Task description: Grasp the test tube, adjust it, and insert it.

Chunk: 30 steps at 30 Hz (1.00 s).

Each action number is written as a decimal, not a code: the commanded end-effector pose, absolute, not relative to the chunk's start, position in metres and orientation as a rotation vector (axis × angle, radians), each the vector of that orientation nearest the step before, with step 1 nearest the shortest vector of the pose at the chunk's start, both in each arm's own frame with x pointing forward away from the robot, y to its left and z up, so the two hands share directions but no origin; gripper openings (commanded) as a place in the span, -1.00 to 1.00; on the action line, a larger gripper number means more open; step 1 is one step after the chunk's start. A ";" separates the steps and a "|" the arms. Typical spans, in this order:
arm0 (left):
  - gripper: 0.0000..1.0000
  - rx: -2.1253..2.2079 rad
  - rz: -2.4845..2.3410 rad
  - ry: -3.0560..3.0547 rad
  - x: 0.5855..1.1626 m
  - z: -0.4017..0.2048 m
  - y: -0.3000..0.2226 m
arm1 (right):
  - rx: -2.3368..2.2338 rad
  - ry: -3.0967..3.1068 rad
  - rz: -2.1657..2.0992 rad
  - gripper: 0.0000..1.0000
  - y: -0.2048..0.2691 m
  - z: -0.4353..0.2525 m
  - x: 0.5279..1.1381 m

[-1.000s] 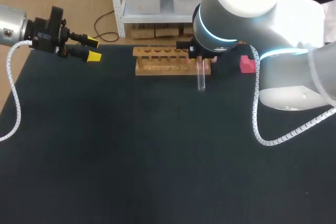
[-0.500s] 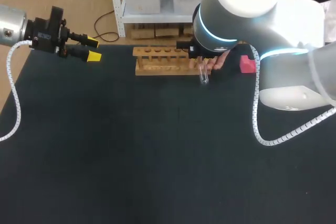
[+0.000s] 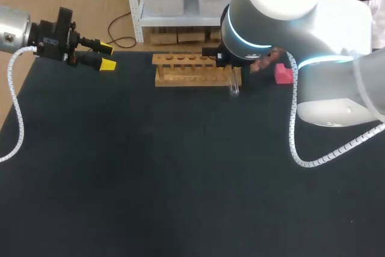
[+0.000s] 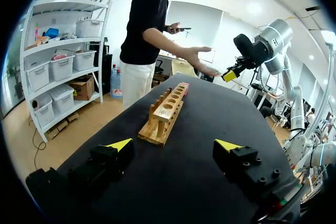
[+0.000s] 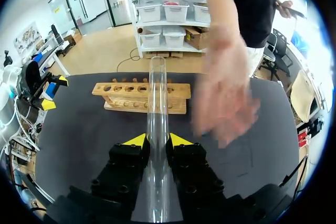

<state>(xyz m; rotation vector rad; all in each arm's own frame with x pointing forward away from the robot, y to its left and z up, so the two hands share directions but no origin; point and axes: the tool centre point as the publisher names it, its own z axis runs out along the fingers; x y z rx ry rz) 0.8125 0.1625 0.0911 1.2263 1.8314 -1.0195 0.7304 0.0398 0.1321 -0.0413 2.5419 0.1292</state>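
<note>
The clear test tube (image 5: pixel 157 103) stands upright between my right gripper's (image 5: pixel 157 141) yellow-tipped fingers, which are shut on its sides. In the head view only its lower end (image 3: pixel 233 86) shows, below the right wrist and just in front of the right end of the wooden rack (image 3: pixel 192 70). The rack (image 5: pixel 142 97) lies ahead of the right gripper, its holes empty. My left gripper (image 3: pixel 103 56) hangs open over the table's far left corner, holding nothing. In the left wrist view the rack (image 4: pixel 167 113) is ahead of that gripper's (image 4: pixel 173 145) spread fingers.
A person's hand (image 3: pixel 264 61) hovers over the table's back edge beside the right wrist, and is blurred next to the tube in the right wrist view (image 5: pixel 226 98). A pink block (image 3: pixel 283 73) lies to the right of the rack.
The person's hand came in against the tube, then drew back to the right. Less of the tube now sticks out below the right wrist. The left arm has not moved.
</note>
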 end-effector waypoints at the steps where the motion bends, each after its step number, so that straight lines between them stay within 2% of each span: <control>1: 1.00 1.225 -1.017 1.829 0.811 0.090 0.163 | -0.039 2.536 0.130 -1.00 0.039 0.132 0.729; 23: 1.00 1.225 -1.017 1.829 0.811 0.090 0.163 | -0.039 2.536 0.130 -1.00 0.039 0.132 0.729; 30: 1.00 1.225 -1.017 1.829 0.811 0.090 0.163 | -0.050 2.552 0.121 -1.00 0.036 0.106 0.745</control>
